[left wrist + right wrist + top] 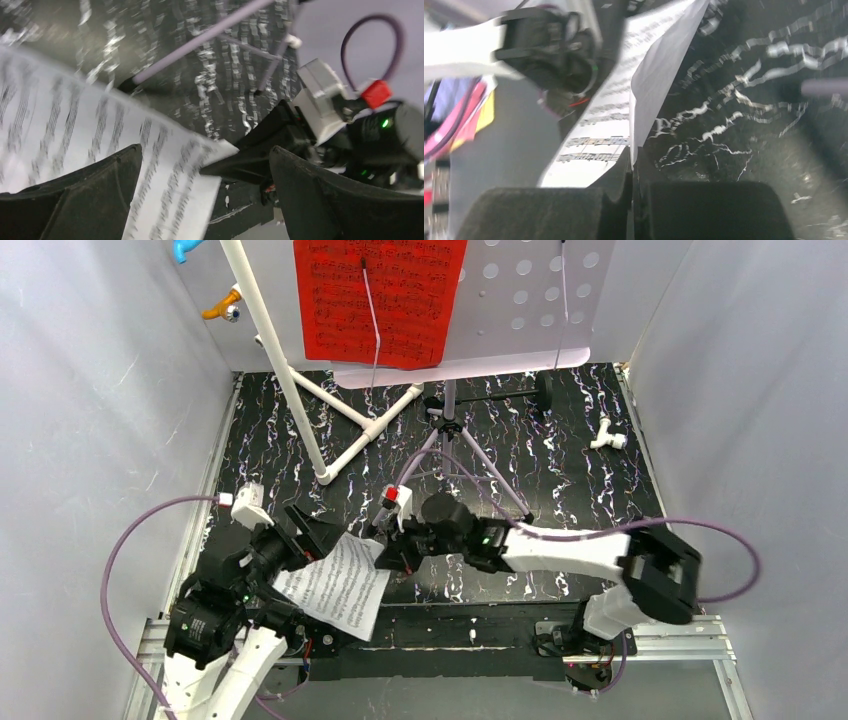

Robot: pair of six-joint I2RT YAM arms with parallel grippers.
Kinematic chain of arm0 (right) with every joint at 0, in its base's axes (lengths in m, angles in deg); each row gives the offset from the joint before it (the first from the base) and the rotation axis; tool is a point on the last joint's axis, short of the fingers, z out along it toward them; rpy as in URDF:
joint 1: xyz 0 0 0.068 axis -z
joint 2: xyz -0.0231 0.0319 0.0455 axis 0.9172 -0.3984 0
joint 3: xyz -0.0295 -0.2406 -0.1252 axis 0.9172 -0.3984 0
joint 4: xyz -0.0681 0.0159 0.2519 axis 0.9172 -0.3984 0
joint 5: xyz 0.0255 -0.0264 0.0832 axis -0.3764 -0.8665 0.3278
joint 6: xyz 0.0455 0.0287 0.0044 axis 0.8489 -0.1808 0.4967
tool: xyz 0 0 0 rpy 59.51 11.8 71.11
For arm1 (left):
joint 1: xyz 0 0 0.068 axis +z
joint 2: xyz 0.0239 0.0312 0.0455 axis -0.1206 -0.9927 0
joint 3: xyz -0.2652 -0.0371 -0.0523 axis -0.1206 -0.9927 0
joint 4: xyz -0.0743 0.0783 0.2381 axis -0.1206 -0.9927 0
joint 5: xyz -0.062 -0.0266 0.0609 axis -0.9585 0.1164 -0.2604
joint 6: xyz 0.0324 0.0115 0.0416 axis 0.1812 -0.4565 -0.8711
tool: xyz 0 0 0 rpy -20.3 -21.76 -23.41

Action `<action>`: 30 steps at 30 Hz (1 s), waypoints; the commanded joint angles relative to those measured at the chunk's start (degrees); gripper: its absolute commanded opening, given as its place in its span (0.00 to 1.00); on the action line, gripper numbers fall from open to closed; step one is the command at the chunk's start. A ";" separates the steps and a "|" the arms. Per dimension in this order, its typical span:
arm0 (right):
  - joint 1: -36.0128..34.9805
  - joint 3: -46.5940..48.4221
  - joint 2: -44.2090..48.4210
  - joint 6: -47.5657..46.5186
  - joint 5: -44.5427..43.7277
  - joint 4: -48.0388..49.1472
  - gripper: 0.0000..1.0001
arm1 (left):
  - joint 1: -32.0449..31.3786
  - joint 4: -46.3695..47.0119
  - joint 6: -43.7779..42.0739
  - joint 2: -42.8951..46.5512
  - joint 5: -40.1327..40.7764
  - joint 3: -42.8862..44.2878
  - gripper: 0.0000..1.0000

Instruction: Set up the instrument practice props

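The white music sheet hangs tilted on the near side of the lilac music stand, in front of its tripod legs and between the two grippers. The right gripper has its fingers pressed together on the sheet's right edge, and the paper rises out of the thin seam between them. The left gripper is spread wide. The sheet's left part passes beyond the gap, behind one finger, but the blur hides whether either finger touches the paper. On the stand's perforated desk, the red music sheet stands upright on the left half, with a thin retaining arm across it. The stand's legs rest on a black marbled mat. Left of the stand, a white PVC pipe frame slants down to the mat. Right of the stand's legs lies a small white object, too small to identify.
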 commanded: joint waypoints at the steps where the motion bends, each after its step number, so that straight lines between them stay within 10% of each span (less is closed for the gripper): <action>1: -0.05 10.06 11.79 -25.93 15.37 -36.37 0.01 | -0.16 11.81 -14.32 -5.42 -17.37 3.78 0.98; 6: -0.09 20.31 18.86 -31.74 18.86 -60.10 0.01 | -0.29 28.06 -14.32 -16.89 -41.85 7.23 0.98; 14: -0.13 30.82 26.99 -33.96 20.29 -71.38 0.01 | -3.69 31.90 -17.01 -29.34 -65.87 17.36 0.98; 22: -0.04 36.85 29.33 -33.84 18.71 -77.13 0.01 | -29.60 12.82 -31.84 -33.89 -41.93 18.84 0.92; 30: -0.09 37.08 29.75 -32.80 19.10 -78.77 0.01 | -32.49 12.14 -33.47 -35.17 -37.21 19.93 0.68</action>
